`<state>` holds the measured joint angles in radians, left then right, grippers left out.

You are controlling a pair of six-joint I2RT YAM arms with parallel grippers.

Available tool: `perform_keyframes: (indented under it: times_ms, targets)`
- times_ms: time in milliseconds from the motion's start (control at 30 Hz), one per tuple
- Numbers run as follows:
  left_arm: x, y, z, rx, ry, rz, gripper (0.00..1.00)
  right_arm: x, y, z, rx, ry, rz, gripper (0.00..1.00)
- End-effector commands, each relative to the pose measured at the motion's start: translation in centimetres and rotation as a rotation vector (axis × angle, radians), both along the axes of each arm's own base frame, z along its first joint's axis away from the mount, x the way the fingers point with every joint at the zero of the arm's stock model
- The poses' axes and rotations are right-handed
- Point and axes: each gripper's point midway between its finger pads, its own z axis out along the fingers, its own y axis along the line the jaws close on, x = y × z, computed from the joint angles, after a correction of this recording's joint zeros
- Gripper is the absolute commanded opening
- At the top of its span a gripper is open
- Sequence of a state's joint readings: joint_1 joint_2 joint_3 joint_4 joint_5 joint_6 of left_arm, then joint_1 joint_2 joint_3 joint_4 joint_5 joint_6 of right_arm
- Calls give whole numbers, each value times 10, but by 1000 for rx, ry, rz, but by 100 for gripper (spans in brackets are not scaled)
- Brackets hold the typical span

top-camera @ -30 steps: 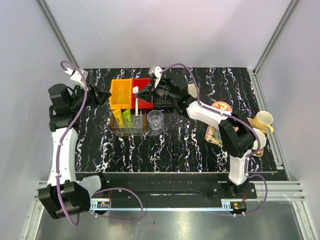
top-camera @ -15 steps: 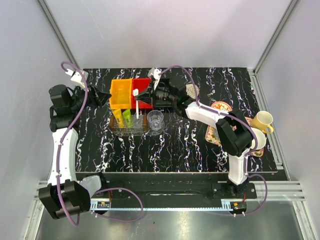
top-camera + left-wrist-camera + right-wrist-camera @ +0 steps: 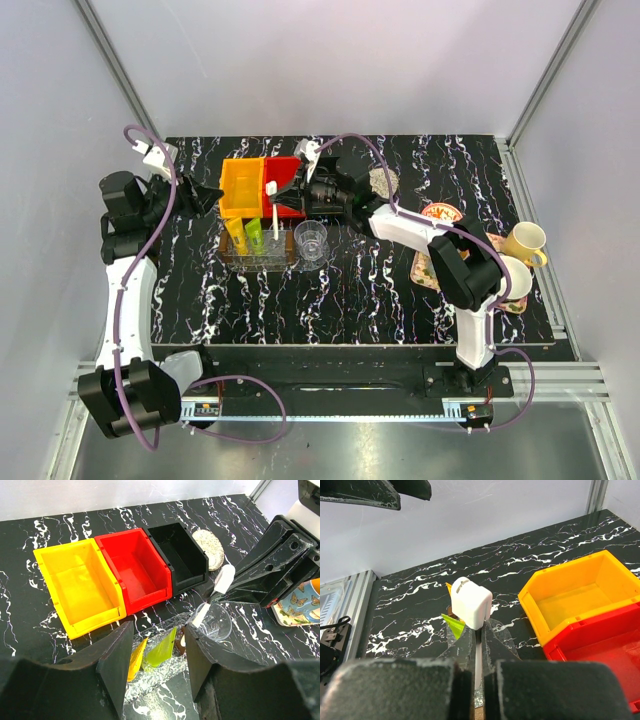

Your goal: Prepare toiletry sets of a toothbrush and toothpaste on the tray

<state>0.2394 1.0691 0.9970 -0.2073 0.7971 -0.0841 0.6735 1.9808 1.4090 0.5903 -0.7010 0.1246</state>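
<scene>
yellow bin (image 3: 80, 587) | red bin (image 3: 135, 567) touching it | black bin (image 3: 180, 555) next | clear cup (image 3: 311, 240) | yellow mug (image 3: 524, 243)

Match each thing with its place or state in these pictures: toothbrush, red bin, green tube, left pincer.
Things:
1. toothbrush
2. red bin
3. green tube
4. left pincer

Places or states:
A. open, holding nothing
B. in the clear tray
C. between the yellow bin and the black bin
D. clamped in the right pincer

Pairs: 1-D, 2-C, 3-B, 4-A
</scene>
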Motion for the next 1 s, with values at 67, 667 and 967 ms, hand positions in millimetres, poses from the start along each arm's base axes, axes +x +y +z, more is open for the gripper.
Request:
perform_keyframes:
  times_ms: [67, 667, 967]
  targets:
    - [3, 1, 9, 6, -54, -17, 49, -5, 8, 2, 18, -36, 24, 0]
    - [1, 3, 5, 1, -44, -15, 49, -5, 16, -10, 6, -33, 32, 0]
    - [2, 4, 5, 0, -44, -16, 49, -6, 18, -17, 1, -29, 36, 0]
